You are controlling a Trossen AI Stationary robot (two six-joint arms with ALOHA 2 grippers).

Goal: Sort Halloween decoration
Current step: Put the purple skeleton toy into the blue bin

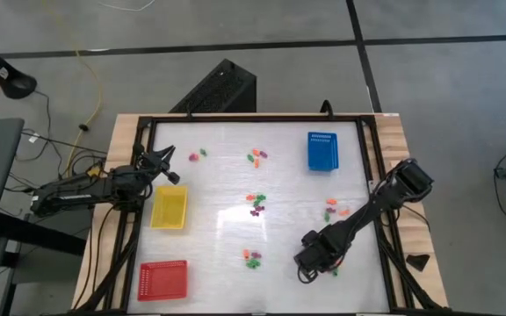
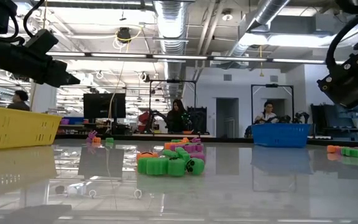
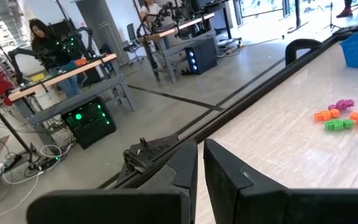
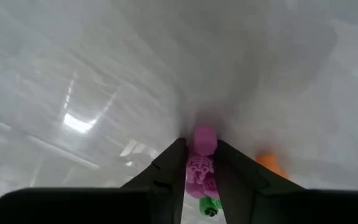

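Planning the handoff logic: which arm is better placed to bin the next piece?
Right. Its tool already straddles a purple piece on the table; the left tool hangs shut, empty, above the yellow tray.

Yellow tray (image 1: 169,209), red tray (image 1: 162,280), blue tray (image 1: 321,151), scattered decorations (image 1: 255,204)

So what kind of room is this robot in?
Probably a robotics lab or workshop: bare ceiling pipes, workbenches with computers, and people sitting at desks beyond the table.
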